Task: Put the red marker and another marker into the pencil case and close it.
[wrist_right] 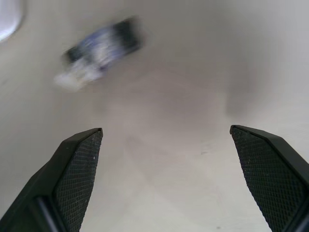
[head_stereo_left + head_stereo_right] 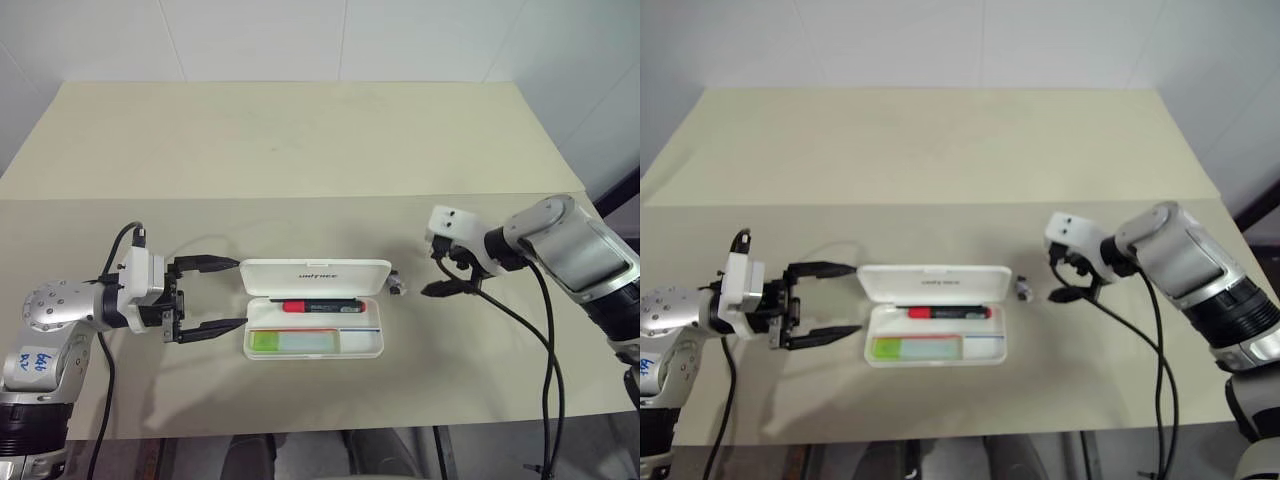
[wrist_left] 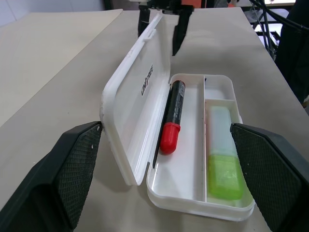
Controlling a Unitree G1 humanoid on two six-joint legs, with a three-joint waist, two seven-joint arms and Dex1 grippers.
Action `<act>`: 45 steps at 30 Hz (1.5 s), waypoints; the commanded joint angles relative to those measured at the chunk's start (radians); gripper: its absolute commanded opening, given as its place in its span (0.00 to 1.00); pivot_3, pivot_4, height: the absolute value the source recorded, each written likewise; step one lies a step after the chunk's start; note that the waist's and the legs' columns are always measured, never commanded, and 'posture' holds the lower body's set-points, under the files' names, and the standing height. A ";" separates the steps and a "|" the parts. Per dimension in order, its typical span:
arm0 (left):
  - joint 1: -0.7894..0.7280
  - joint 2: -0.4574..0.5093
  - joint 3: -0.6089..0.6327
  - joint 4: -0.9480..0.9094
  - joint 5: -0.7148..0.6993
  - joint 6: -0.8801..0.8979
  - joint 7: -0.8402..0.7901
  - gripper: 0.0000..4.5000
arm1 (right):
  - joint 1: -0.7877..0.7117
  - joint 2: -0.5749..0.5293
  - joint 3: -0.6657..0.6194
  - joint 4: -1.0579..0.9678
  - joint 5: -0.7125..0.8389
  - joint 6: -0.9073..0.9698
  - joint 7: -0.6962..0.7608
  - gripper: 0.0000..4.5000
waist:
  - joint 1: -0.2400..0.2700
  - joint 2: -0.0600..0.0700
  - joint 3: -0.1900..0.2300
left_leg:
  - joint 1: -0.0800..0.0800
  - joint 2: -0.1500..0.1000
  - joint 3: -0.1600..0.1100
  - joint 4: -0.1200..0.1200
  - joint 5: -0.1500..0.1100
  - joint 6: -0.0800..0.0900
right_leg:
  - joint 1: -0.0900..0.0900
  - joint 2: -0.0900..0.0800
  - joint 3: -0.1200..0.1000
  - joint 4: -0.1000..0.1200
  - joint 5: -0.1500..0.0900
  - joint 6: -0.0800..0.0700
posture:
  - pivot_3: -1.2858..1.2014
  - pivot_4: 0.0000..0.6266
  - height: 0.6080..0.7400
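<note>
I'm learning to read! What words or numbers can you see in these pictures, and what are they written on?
"UNITREE": dark print on the open lid of the pencil case.
Blue handwriting on a white sticker on the left arm: too small to read.
The small dark thing on the table beside the case: no print that can be read.

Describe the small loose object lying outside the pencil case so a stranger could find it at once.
Start at the beige table and find the open white pencil case near its front edge. Just off the case's end on the robot's right, toward the right gripper, lies a tiny dark-and-pale object. Unlike the red marker and green highlighter, it sits on bare tabletop.
</note>
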 commanded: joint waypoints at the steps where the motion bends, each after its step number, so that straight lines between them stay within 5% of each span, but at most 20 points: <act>1: -0.017 0.002 0.001 0.006 -0.001 -0.009 -0.011 1.00 | 0.013 0.020 -0.096 -0.039 0.037 0.097 -0.037 1.00 | 0.003 0.000 0.000 | 0.000 0.000 0.000 0.000 0.000 0.000 | 0.000 0.000 0.000 0.000 0.000 0.000 | 0.52 0.24 1.00; 21: -0.064 0.006 -0.012 0.051 0.009 -0.011 -0.047 1.00 | 0.192 0.252 -0.287 -0.299 0.224 0.394 -0.310 1.00 | 0.018 0.000 0.000 | 0.000 -0.001 0.000 0.001 0.000 0.000 | 0.001 0.000 0.000 0.001 0.001 0.001 | 0.52 0.24 1.00; 45: -0.066 0.001 -0.013 0.046 0.009 -0.011 -0.044 1.00 | 0.203 0.124 -0.301 -0.222 0.263 0.293 -0.296 1.00 | 0.042 0.000 0.000 | 0.000 -0.002 0.000 0.002 0.000 0.000 | 0.002 0.000 0.000 0.000 0.001 0.002 | 0.52 0.24 1.00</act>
